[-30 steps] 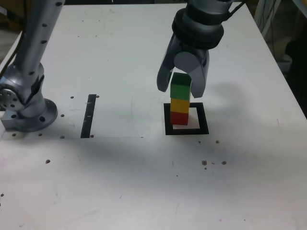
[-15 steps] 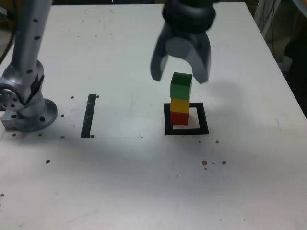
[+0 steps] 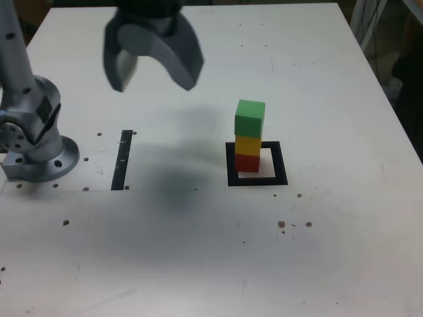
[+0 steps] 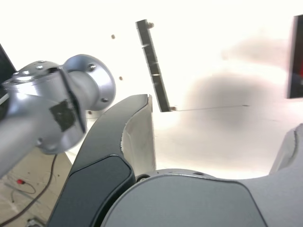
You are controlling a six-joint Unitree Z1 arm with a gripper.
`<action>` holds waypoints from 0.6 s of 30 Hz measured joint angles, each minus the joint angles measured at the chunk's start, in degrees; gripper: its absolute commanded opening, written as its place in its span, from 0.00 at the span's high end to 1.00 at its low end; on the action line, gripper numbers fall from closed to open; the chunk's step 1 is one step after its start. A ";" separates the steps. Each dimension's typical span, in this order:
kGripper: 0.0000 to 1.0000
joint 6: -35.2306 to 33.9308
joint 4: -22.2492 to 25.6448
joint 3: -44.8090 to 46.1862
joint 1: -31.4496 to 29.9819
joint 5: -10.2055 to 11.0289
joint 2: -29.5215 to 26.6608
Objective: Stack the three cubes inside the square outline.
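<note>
The tool [image 3: 153, 65] hangs high over the white desk [image 3: 317, 251], up toward the exterior view's left, and its two grey fingers [image 3: 180, 58] are spread wide with nothing between them. It is well apart from the cubes, and its soft shadow lies on the desk beneath, between the black strip [image 3: 121, 160] and the square outline [image 3: 229, 165].

Over to the stack: three cubes, one on another. The red cube [image 3: 248, 162] sits at the bottom, inside the outline, toward the side of it on the exterior view's left, touching or just beside the black border there. The yellow cube [image 3: 248, 144] rests squarely on the red. The green cube [image 3: 250, 118] tops it off, turned or shifted a little so it overhangs the yellow slightly. The tower stands upright and nothing touches it.

The arm's round base [image 3: 36, 142] is bolted down at the exterior view's left edge, just beside the thin strip. Small dark specks and screw holes dot the desk.

From the wrist view, the picture is washed out bright. One dark finger [image 4: 124, 142] curves up in the foreground, the other finger's pale edge [image 4: 289, 151] shows at the far side, a wide gap between them. The strip [image 4: 154, 66] runs across the desk beyond, with the base [image 4: 52, 109] looming close by. A dark edge of the outline [image 4: 294, 56] peeks in at the frame's border, with a hint of red beside it.
</note>
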 measured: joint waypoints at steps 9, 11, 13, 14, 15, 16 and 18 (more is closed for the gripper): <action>0.01 -1.85 -13.06 17.76 0.39 -0.60 -2.05; 0.01 -1.85 -16.83 21.80 0.44 -1.39 -1.62; 0.01 -1.86 -20.32 25.59 0.44 -1.74 -1.24; 0.01 -1.95 -21.29 27.40 0.44 -1.77 -1.15; 0.01 -2.21 -22.01 29.52 0.44 -1.77 -1.14; 0.01 -2.61 -22.72 31.59 0.35 -1.71 -1.15; 0.01 -3.42 -23.81 35.25 -0.16 -1.40 -1.21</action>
